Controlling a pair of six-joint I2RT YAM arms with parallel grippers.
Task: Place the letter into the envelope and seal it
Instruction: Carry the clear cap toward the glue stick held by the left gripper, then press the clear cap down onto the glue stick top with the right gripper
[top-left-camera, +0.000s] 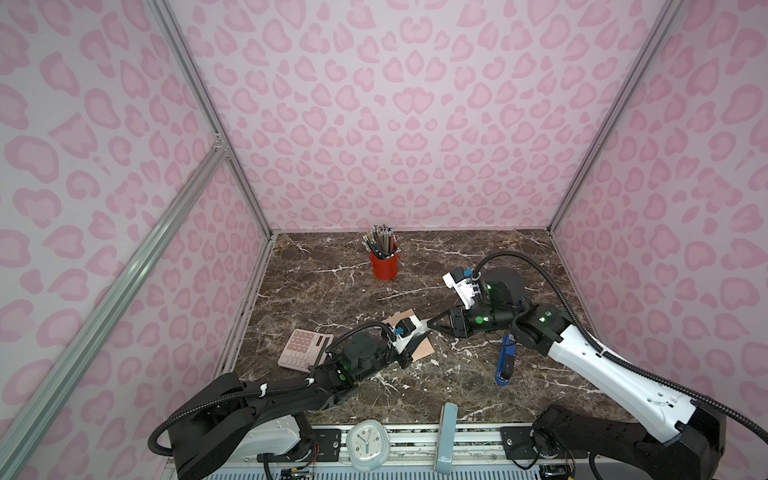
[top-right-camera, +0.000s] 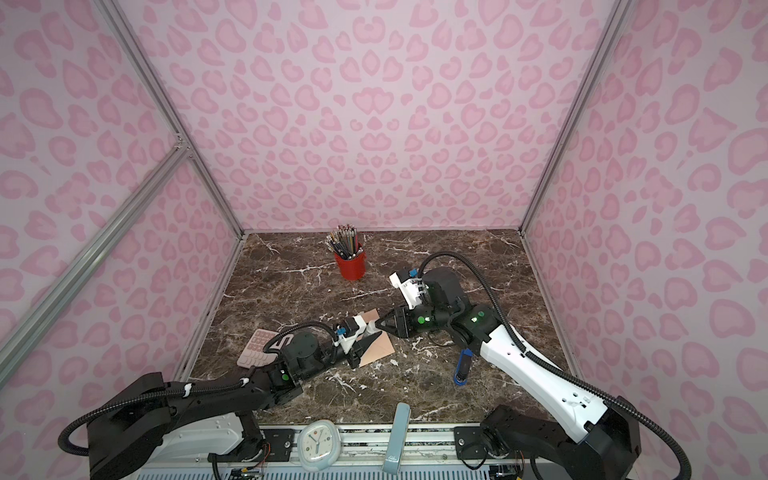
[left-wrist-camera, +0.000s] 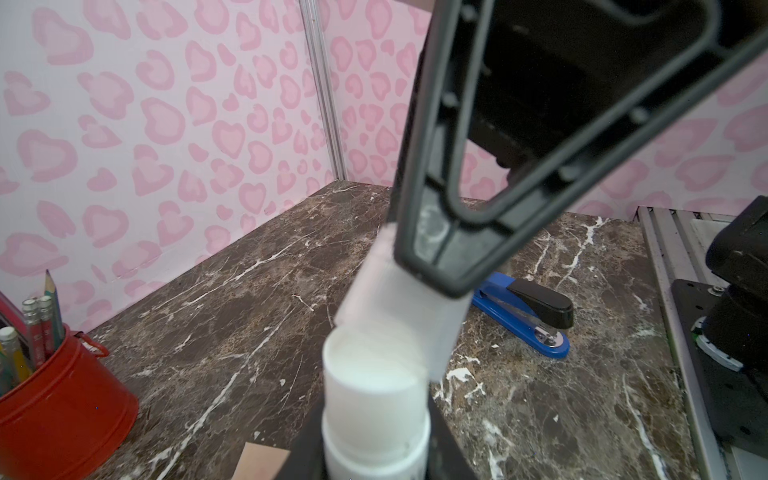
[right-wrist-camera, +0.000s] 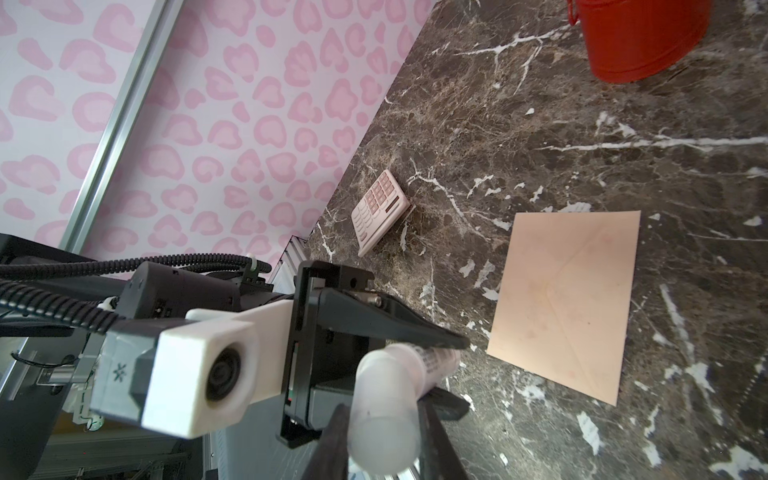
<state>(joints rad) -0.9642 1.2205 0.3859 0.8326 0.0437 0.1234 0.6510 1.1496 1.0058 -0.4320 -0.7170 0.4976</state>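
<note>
Envelope (right-wrist-camera: 569, 303) lies flat on the desk (top-left-camera: 316, 282), mid-front, seam side up, w/ the pointed flap looking folded down. The two arms meet just above it, and in both top views the L arm hides part of it. Left fingers (right-wrist-camera: 415, 328) are closed narrow round a white glue stick (left-wrist-camera: 374, 415), gripping the tube. Right fingers (left-wrist-camera: 415, 199) pinch its cap (left-wrist-camera: 399, 307), which sits tilted at the stick's top end; on or off, can't tell. Pink calculator (top-left-camera: 305, 347) is to the envelope's left, near the wall, partly under the L arm. Blue stapler (top-left-camera: 505, 361) lies on the right, by the R arm. Red bucket of pencils (top-left-camera: 384, 264) stands well back. A clock (top-left-camera: 368, 444) sits at the front rail.
</note>
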